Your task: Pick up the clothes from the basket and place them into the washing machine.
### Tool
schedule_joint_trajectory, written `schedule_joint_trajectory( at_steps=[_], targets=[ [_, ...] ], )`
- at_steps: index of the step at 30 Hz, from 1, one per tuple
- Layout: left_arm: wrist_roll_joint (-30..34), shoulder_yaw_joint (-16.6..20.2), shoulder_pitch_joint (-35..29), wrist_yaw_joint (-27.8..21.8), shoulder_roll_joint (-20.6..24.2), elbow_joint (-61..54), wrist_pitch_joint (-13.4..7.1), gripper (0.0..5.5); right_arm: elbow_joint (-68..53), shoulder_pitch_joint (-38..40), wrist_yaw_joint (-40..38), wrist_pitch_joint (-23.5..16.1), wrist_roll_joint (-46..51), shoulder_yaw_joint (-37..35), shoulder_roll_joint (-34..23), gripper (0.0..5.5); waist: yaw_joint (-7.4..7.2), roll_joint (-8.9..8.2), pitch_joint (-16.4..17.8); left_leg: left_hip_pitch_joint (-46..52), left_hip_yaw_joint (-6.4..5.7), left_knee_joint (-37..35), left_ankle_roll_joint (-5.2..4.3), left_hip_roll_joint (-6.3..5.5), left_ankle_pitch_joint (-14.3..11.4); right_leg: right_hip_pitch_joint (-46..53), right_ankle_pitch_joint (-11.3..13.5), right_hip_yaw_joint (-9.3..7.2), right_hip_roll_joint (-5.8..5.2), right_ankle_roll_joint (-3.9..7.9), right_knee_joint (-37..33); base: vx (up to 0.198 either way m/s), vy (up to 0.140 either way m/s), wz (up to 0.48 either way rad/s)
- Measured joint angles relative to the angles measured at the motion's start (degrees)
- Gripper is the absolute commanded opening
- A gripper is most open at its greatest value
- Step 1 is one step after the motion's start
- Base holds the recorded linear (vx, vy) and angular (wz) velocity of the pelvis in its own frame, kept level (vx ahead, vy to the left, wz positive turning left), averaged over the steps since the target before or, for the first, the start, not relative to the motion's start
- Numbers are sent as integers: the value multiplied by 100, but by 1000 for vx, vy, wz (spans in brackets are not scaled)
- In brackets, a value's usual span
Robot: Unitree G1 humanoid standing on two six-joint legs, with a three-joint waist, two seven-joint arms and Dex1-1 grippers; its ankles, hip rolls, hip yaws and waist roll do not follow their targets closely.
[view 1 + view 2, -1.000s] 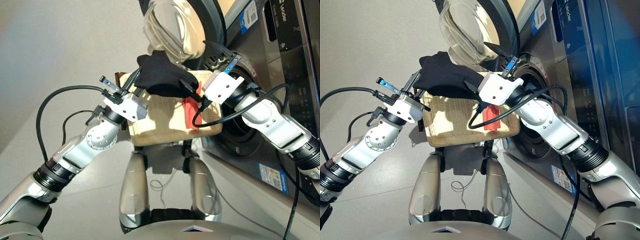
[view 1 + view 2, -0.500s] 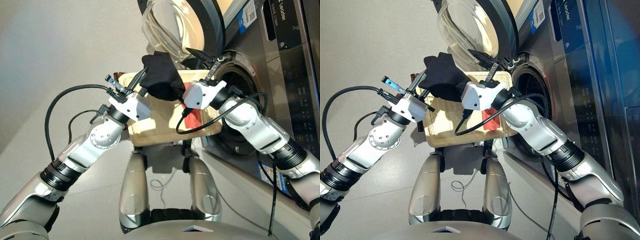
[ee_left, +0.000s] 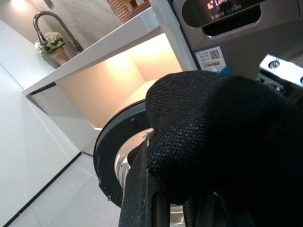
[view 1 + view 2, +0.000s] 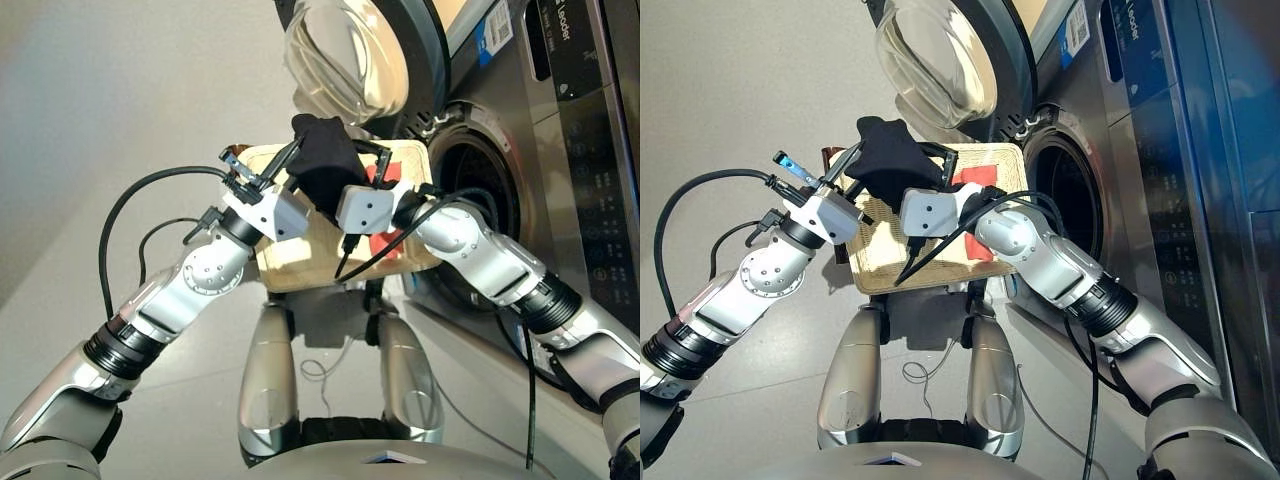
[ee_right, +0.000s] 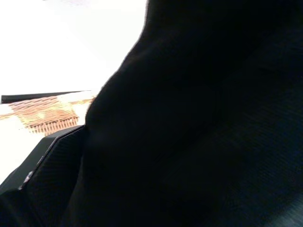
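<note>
Both sets of jaws are meeting on one bunched black cloth [image 4: 322,160], coarse-knit and rumpled, hanging above the basket [image 4: 880,262]; the left gripper [image 4: 283,165] is pinching its edge, while whether the right gripper [image 4: 372,170] is clamping it cannot be told. One coral red strip [image 4: 385,240] is lying on the cream woven tray. Beside it, the washing machine [image 4: 580,150] is standing with its round glass door [image 4: 350,60] swung open.

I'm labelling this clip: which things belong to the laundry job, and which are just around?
Job:
- black cloth, held up between the left claw and right claw
- coral red cloth in the basket
- washing machine, door open

Around:
- tap
- flower pot
- white counter
</note>
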Motion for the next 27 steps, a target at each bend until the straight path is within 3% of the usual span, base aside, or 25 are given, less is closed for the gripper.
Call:
schedule_joint_trajectory(
  at_steps=[15, 16, 17, 27],
  targets=[
    [12, -11, -197, -8, -15, 1, 0, 0, 257, -407, 235, 151, 19, 356, 243, 550, 15, 2, 0, -81, 24, 62, 1, 2, 2, -107, 5, 32, 0, 5, 69, 0, 0, 0],
    [12, -11, -198, 1, -15, 1, 0, 0, 260, -409, 213, 150, 19, 356, 243, 449, 14, 2, 0, -82, 24, 61, 1, 2, 2, -109, 4, 34, 0, 5, 80, 0, 0, 0],
    [12, -11, -199, 4, -15, 1, 0, 0, 261, -408, 175, 150, 32, 355, 245, 11, 11, 2, 0, -82, 25, 60, 0, 2, 1, -111, 3, 38, 0, 3, 90, 0, 0, 0],
    [128, -19, -188, 35, -36, 4, 16, 0, 229, 27, -564, -131, -67, -10, 242, 0, 0, 3, 0, -102, 49, 59, 5, 1, 2, -149, -15, 70, -3, -19, 95, 0, 0, 0]
  ],
)
